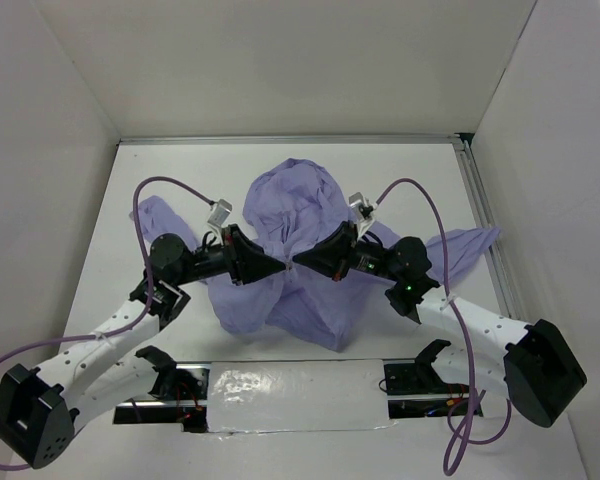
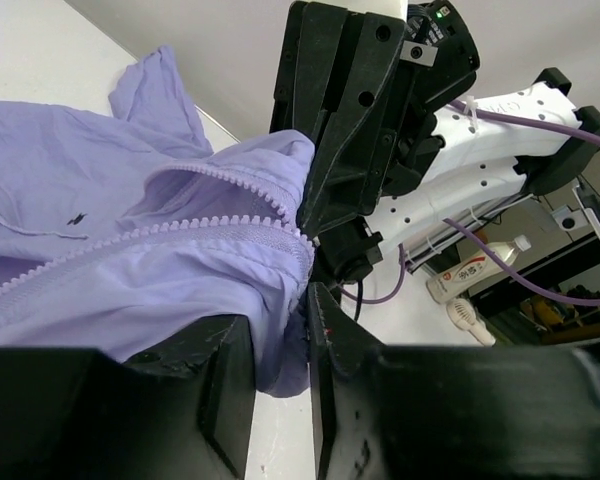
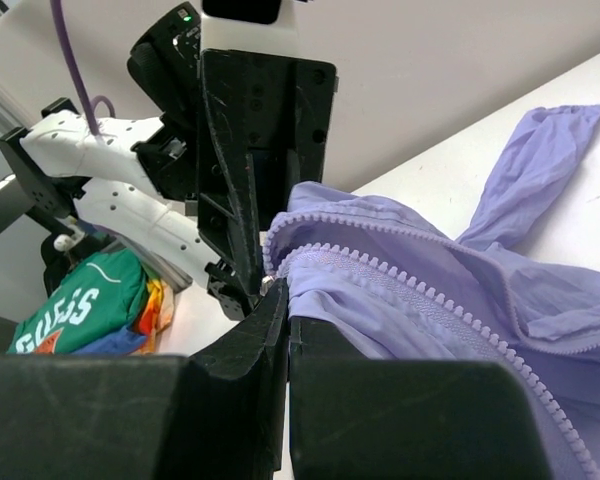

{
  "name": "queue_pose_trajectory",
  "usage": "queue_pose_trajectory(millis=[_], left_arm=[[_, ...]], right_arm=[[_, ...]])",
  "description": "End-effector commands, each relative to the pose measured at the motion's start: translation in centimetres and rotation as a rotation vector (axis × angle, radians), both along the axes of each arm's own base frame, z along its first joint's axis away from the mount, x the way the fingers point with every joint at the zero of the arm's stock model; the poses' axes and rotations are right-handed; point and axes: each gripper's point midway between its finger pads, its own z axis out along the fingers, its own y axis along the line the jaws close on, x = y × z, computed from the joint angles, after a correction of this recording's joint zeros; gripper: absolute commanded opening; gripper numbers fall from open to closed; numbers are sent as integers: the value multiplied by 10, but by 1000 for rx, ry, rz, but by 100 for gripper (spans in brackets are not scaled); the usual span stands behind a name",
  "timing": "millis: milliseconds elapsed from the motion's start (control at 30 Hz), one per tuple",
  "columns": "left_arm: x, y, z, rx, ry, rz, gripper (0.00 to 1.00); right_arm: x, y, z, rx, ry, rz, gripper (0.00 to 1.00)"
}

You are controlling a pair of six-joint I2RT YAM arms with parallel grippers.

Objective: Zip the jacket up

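The lavender jacket [image 1: 290,200] lies crumpled mid-table, one sleeve out to the right. Both grippers meet tip to tip over its front. My left gripper [image 1: 280,268] has its jaws apart, and a fold of jacket [image 2: 100,200] hangs down between the fingers [image 2: 280,330], close by the zipper's end. My right gripper [image 1: 298,260] is shut [image 3: 285,295], pinching the zipper pull [image 3: 430,300] where the two rows of zipper teeth [image 3: 400,280] come together. Both rows run apart behind that point. A small metal piece [image 3: 268,284] shows at the right fingertips.
White walls enclose the table on three sides, with a metal rail [image 1: 485,210] along the right. A silvery sheet [image 1: 295,395] covers the near edge between the arm bases. Off the table lie coloured clothes [image 3: 80,300] and a bottle [image 2: 475,270].
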Motion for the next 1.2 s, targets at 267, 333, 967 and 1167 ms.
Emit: queue_pose_trajectory(millis=[267, 333, 967, 1167], left_arm=[[13, -8, 14, 19, -85, -15, 0], [11, -10, 9, 29, -80, -31, 0], [-20, -12, -48, 191, 48, -92, 0], [6, -9, -33, 189, 54, 43, 0]], right_arm=[[-1, 8, 19, 20, 14, 29, 0], [-1, 7, 21, 33, 21, 23, 0], [44, -7, 32, 29, 82, -154, 0], [31, -5, -10, -183, 124, -154, 8]])
